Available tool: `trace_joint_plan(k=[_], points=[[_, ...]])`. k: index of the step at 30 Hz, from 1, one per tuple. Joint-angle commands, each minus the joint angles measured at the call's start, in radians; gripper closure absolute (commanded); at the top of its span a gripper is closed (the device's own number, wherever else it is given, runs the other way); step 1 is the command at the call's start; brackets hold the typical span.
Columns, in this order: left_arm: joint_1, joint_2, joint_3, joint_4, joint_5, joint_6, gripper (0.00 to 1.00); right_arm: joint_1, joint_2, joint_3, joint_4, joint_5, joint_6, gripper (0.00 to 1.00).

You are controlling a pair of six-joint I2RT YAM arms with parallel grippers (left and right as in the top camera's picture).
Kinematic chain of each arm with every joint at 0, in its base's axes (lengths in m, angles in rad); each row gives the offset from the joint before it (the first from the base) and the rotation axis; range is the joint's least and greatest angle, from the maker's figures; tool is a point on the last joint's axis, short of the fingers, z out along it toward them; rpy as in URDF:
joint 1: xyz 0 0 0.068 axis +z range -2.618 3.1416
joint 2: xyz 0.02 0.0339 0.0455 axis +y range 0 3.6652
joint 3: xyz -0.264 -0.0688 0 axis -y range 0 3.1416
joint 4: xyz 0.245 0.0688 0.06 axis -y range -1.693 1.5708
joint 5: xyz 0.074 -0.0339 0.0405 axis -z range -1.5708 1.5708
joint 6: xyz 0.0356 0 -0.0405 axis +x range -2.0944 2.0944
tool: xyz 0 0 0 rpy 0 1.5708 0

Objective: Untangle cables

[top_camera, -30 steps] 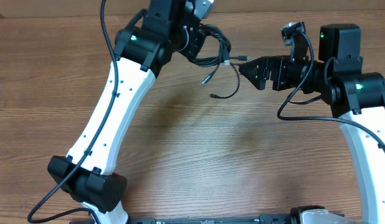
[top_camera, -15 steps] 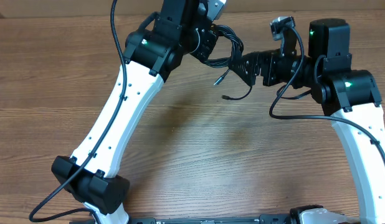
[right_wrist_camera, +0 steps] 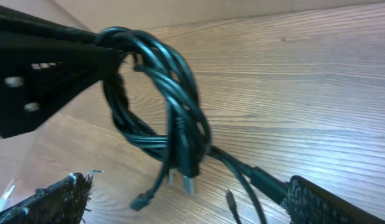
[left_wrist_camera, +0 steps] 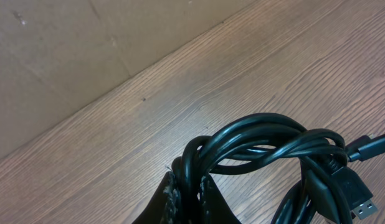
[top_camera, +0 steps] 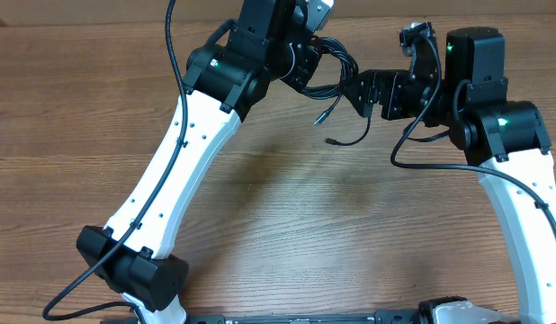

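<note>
The cables (left_wrist_camera: 261,143) are a tangled bundle of thin black cords, hanging above the wooden table. My left gripper (left_wrist_camera: 189,186) is shut on one side of the coil. In the overhead view the bundle (top_camera: 339,65) hangs between both arms, with loose plug ends (top_camera: 331,141) dangling below it. My right gripper (right_wrist_camera: 189,202) is open wide just under the coil (right_wrist_camera: 174,93). Dangling plugs (right_wrist_camera: 187,182) hang between its fingers, and one cord runs down to the right pad (right_wrist_camera: 323,202). From above, the right gripper (top_camera: 357,90) sits beside the bundle.
Wooden table (top_camera: 287,216) spreads out below. A beige wall (left_wrist_camera: 61,56) borders the table's far edge. Thicker black arm wires (top_camera: 422,135) loop beside the right arm. The left gripper's black body (right_wrist_camera: 43,74) fills the upper left of the right wrist view.
The left arm has carried the bundle to the right. The right gripper has barely moved and is under the coil, still open.
</note>
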Motion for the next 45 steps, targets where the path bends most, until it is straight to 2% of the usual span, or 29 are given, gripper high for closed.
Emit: trace_joint_plan(k=[1,2,3,5,8,11,12,14,15,20,34,39,44,45], points=[[-0.006,0.007,0.025,0.021,0.0,-0.028,0.95,0.004,0.001,0.027,-0.001,0.057,0.003,0.0],[-0.006,0.007,0.025,0.024,0.0,-0.028,0.95,0.004,0.001,0.027,0.0,0.058,0.003,0.0],[-0.006,0.007,0.025,0.026,0.0,-0.028,0.94,0.004,0.001,0.027,0.002,0.058,0.003,0.04],[-0.006,0.007,0.025,0.031,0.001,-0.028,0.94,0.004,0.001,0.027,0.01,0.058,0.003,0.23],[-0.008,0.007,0.025,0.036,0.001,-0.028,0.94,0.004,0.001,0.027,0.019,0.058,0.003,0.42],[-0.008,0.007,0.025,0.037,0.001,-0.031,0.94,0.004,0.001,0.027,0.021,0.057,0.004,0.44],[-0.008,0.007,0.025,0.037,0.001,-0.032,0.94,0.004,0.001,0.027,0.021,0.052,0.004,0.4],[-0.008,0.007,0.025,0.037,0.001,-0.035,0.94,0.004,0.001,0.027,0.022,0.027,0.003,0.14],[-0.008,0.007,0.025,0.037,0.002,-0.038,0.94,0.004,0.001,0.027,0.024,0.008,0.003,0.08],[-0.008,0.007,0.025,0.046,0.031,-0.062,0.95,0.004,0.002,0.027,0.032,-0.041,0.004,0.0],[-0.019,0.007,0.025,0.107,0.05,-0.08,0.95,0.004,0.001,0.027,0.036,-0.041,0.023,0.0],[-0.018,0.007,0.025,0.107,-0.027,-0.079,0.95,0.004,0.001,0.027,0.013,-0.041,0.139,0.0],[-0.019,0.007,0.025,0.108,-0.033,-0.076,0.95,0.005,0.001,0.027,0.007,-0.086,0.271,0.0],[-0.019,0.007,0.025,0.108,-0.032,-0.077,0.96,0.005,0.001,0.027,0.01,-0.099,0.279,0.03]])
